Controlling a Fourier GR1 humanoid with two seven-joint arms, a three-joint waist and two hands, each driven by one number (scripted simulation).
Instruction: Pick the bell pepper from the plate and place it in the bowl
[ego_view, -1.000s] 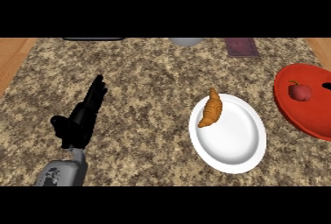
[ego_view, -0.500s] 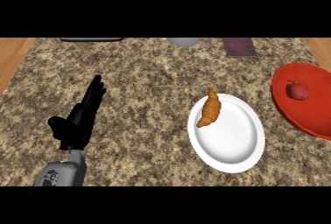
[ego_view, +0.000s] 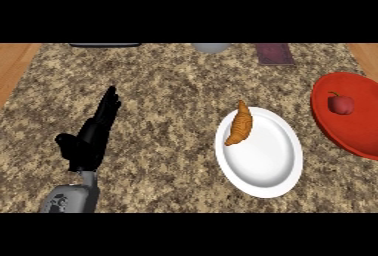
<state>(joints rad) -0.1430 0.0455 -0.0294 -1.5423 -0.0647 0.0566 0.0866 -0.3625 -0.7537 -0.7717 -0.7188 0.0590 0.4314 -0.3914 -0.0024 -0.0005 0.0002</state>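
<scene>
Nearest to us, our left hand (ego_view: 90, 137) shows at the lower left above its grey forearm (ego_view: 72, 198), fingers straight and held together, pointing away up the granite counter (ego_view: 170, 100), thumb off to the side, holding nothing. Our right hand does not show.

To the right lies the white plate (ego_view: 269, 165). On its upper left part rests an orange-brown, crescent-shaped thing (ego_view: 240, 124) that looks more like a croissant than a bell pepper. Its long axis runs near to far, slightly tilted, the lower tip pointing toward the plate's middle-left and the upper tip reaching past the far rim.

Further right, at the view's edge, sits the red bowl (ego_view: 351, 130), and inside it a small red bell pepper (ego_view: 340, 104) with a dark stem pointing up and left.

At the far edge we see a dark flat thing (ego_view: 105, 45), a grey round thing (ego_view: 211, 47) and a maroon thing (ego_view: 275, 53), too cut off to name.
</scene>
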